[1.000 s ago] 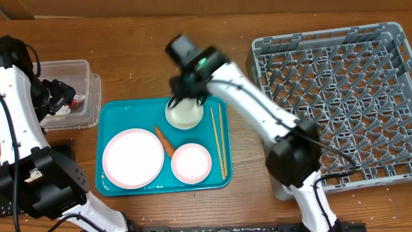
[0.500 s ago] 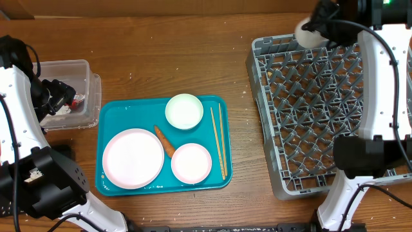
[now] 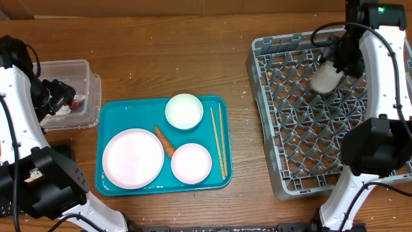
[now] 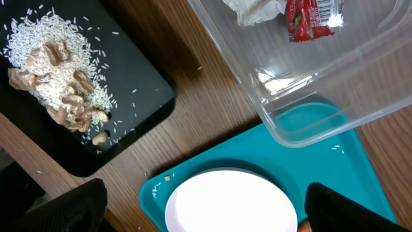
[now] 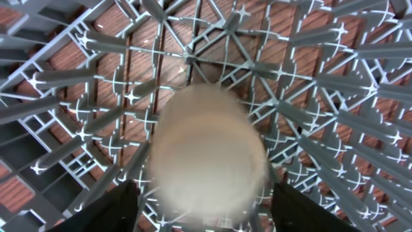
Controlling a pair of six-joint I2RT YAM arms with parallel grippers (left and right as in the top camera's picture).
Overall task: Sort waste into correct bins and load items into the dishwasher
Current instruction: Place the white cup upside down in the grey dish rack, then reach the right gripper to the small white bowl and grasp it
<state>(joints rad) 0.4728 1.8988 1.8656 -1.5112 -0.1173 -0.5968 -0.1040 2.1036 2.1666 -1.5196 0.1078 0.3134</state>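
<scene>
Hovering above the grey plastic dish rack [image 3: 270, 129], your right claw [image 5: 202, 203] is standing released, fingers [image 5: 103, 209] spread wide. You are seeing the blurred cream round cup [image 3: 324, 80] just beneath it, between those fingers, showing against the rack's grid. Your left claw [image 4: 203, 209] is hanging released too, gripping nothing; beneath it the large round white plate [image 4: 232, 201] is resting on the teal plastic tray [image 4: 341, 167], and ahead of it the clear plastic bin [image 4: 360, 71] is holding a red wrapper [image 4: 312, 18].

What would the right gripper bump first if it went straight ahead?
Likely the blurry pale cup just ahead of the right gripper, with the dish rack behind it; depth is unclear.
</scene>
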